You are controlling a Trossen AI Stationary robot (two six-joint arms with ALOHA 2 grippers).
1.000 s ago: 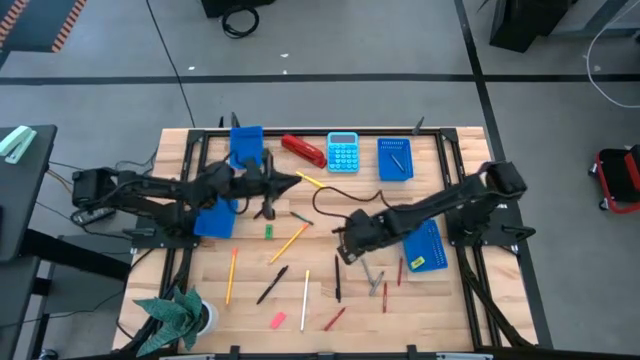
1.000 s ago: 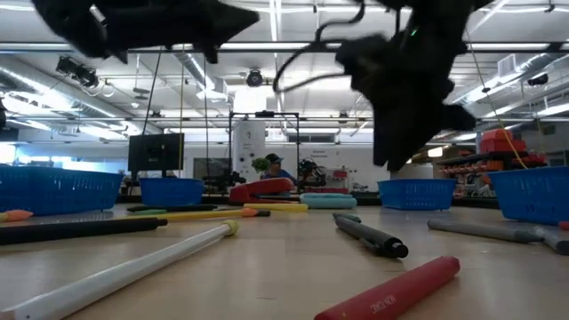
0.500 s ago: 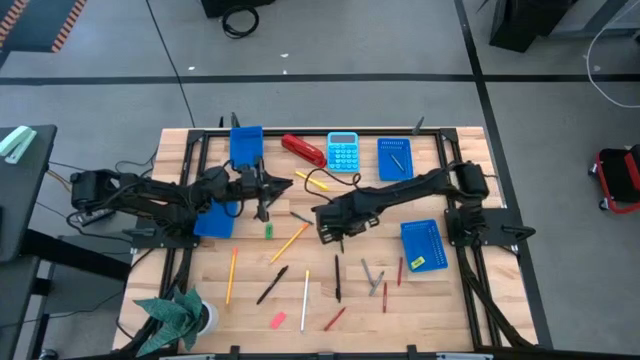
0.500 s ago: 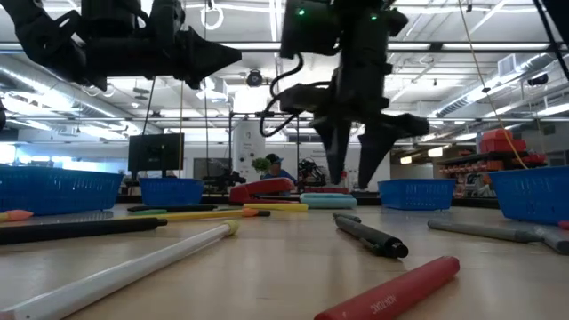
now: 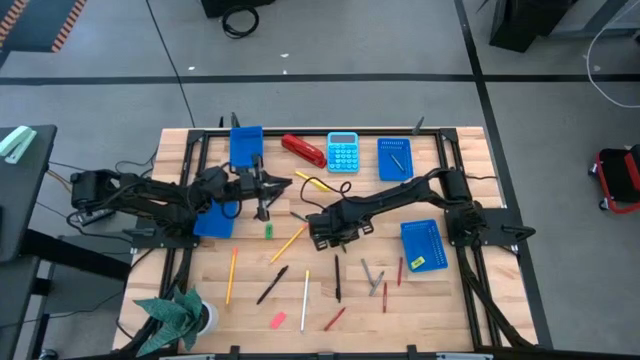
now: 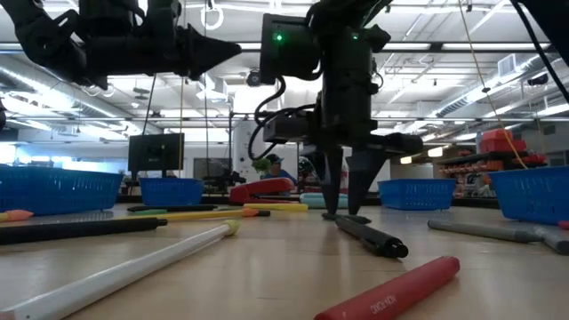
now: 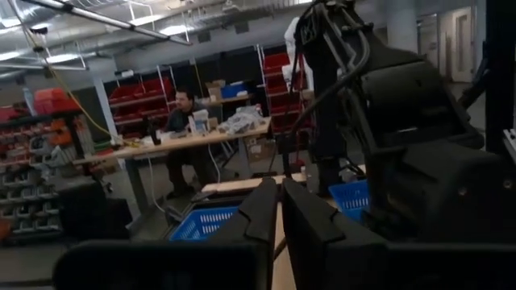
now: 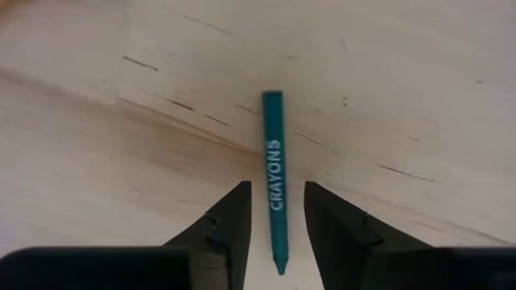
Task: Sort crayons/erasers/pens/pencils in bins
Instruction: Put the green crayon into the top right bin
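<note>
A teal crayon [image 8: 274,181] marked CRAYONS lies flat on the wooden table. My right gripper [image 8: 278,234] is open and points down over it, one finger on each side of the crayon's near half, with bare wood between each finger and the crayon. The same gripper shows near the table's middle in the high view [image 5: 322,232], and in the low view [image 6: 347,212] its fingertips are just above the tabletop. My left gripper [image 5: 288,182] is shut and empty, held level above the table's far left part [image 6: 233,49]. Pens, pencils, crayons and erasers lie loose on the near half.
Blue bins stand at far left [image 5: 245,145], under the left arm [image 5: 213,222], far right [image 5: 395,158] and right [image 5: 423,245]. A red stapler [image 5: 303,150] and a calculator [image 5: 343,152] sit at the far edge. A black pen [image 6: 369,236] lies beside the right gripper. A plant [image 5: 180,315] fills the near left corner.
My right gripper has gone from near the right bin toward the table's left, then come down until its fingertips stand just over the tabletop on either side of the teal crayon. The crayon has not moved.
</note>
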